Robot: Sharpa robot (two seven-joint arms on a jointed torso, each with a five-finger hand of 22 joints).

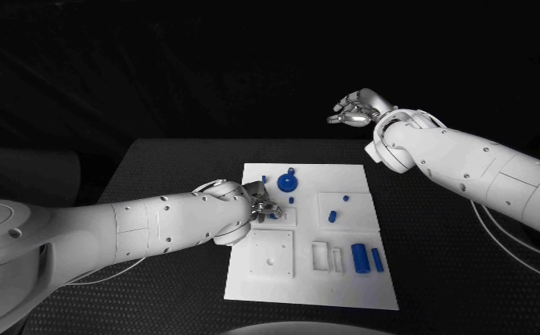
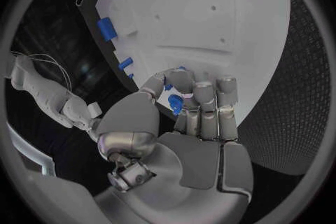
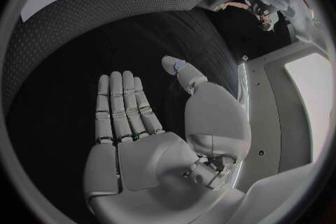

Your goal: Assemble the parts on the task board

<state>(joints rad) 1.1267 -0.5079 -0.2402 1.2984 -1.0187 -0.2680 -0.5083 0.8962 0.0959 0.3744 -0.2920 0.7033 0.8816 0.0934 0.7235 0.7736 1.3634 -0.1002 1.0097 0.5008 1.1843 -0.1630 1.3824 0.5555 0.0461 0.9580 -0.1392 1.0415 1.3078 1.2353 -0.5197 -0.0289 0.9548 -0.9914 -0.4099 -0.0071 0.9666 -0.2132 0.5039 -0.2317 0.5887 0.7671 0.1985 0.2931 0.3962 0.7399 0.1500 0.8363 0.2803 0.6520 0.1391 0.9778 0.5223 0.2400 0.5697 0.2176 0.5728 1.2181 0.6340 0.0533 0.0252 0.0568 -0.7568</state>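
While the left robot hand (image 1: 261, 207) works low over the left part of the task board (image 1: 351, 292), it pinches a small blue part (image 2: 175, 103) between thumb and fingertips, the remaining fingers lying straight alongside. Judged from that posture, the part is being carried or lowered to a seat in the board directly beneath the hand; which recess it is meant for cannot be told. The right robot hand (image 1: 358, 110) hangs well apart, raised beyond the board's far edge, palm flat and fingers extended together, holding nothing; it appears parked clear of the work.

Ahead of the left robot hand stands a round blue disc part (image 1: 288, 183). Toward the right robot hand's side lie a small blue peg (image 1: 333, 215) and two oblong blue blocks (image 1: 360, 258) beside slotted pockets. The board is a smooth, matte white plate with square recesses and small holes. The surface (image 1: 168, 167) beneath is black with a fine dimpled texture. Both hands are silver and glossy.
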